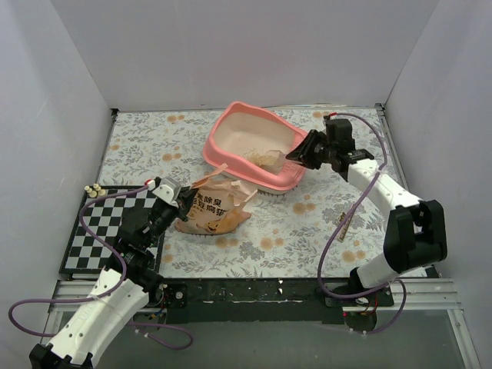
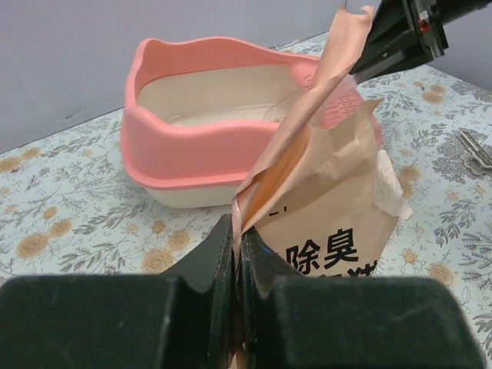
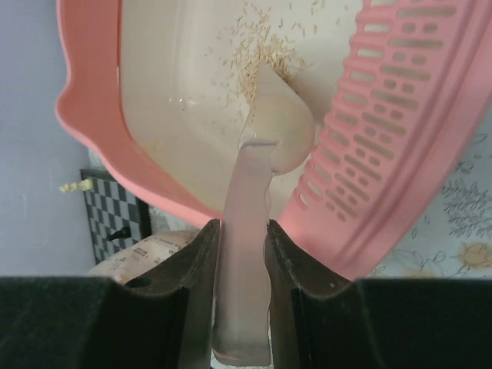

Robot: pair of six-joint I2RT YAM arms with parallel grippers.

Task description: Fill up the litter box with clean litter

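Note:
The pink litter box (image 1: 231, 127) stands at the back middle of the table, its cream base showing in the left wrist view (image 2: 154, 154) and the right wrist view (image 3: 92, 131). A thin scatter of tan clean litter (image 3: 261, 58) lies on that base (image 1: 265, 160). My right gripper (image 1: 296, 156) (image 3: 242, 231) is shut on the handle of a translucent scoop (image 3: 273, 123), whose bowl is over the litter. The orange-tan bag (image 1: 215, 211) (image 2: 338, 207) stands in front of the box. My left gripper (image 1: 184, 198) (image 2: 237, 238) is shut on its upper edge.
A slotted pink grid (image 3: 384, 131) forms the box's near right end. A black-and-white checkered mat (image 1: 100, 231) lies at the left, with small pale pieces (image 1: 94, 189) at its far corner. A small metallic object (image 2: 477, 150) lies on the floral cloth at the right. White walls enclose three sides.

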